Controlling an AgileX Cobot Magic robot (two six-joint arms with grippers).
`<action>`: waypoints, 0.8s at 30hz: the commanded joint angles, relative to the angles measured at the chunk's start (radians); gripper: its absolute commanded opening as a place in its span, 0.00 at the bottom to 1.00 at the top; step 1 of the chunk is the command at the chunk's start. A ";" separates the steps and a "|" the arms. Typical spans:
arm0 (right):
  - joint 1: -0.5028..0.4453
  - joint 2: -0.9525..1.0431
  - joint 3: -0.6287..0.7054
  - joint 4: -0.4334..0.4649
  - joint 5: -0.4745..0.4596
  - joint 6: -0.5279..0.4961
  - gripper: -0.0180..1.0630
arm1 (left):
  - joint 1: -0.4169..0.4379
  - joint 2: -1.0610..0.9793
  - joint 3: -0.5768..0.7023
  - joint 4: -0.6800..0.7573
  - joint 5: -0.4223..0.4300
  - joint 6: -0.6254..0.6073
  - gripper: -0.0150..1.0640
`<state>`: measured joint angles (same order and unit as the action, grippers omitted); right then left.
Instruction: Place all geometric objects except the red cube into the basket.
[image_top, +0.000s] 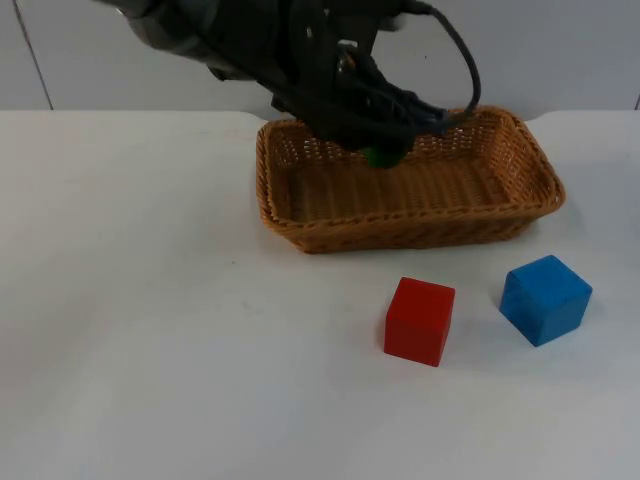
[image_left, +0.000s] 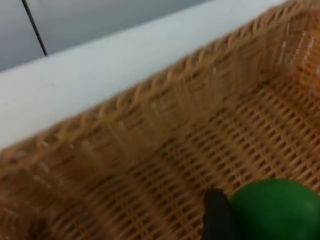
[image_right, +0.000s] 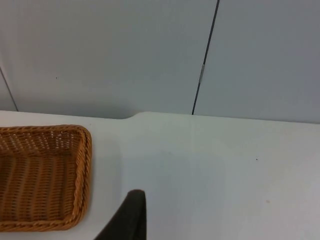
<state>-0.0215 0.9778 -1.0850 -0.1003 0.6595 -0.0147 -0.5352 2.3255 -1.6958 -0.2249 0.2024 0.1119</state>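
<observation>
A woven brown basket (image_top: 410, 236) stands at the back middle of the table. My left gripper (image_top: 384, 152) hangs over the basket's far side, shut on a green round object (image_top: 382, 156). In the left wrist view the green object (image_left: 274, 210) sits against a black fingertip (image_left: 218, 216), just above the basket's woven floor (image_left: 165, 175). A red cube (image_top: 419, 320) and a blue cube (image_top: 545, 298) rest on the table in front of the basket, the blue one to the right. My right gripper (image_right: 131, 216) waits off to the side, past a corner of the basket (image_right: 84, 165).
The grey partition wall (image_top: 560, 50) closes the table behind the basket. White table top (image_top: 150, 330) stretches wide to the left and front of the cubes.
</observation>
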 joint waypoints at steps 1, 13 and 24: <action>-0.003 -0.009 -0.012 -0.006 -0.012 -0.004 0.98 | -0.012 0.006 -0.006 0.001 -0.002 -0.007 0.07; -0.003 -0.006 -0.012 -0.002 0.000 -0.022 0.98 | -0.013 -0.076 -0.012 0.012 0.152 0.046 0.97; -0.003 -0.005 -0.012 0.131 0.034 -0.131 0.98 | 0.069 -0.482 0.061 0.132 0.211 -0.075 0.97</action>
<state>-0.0215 0.9778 -1.0850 -0.0324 0.6701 -0.0910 -0.5125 1.9544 -1.6695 -0.1117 0.4246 0.0907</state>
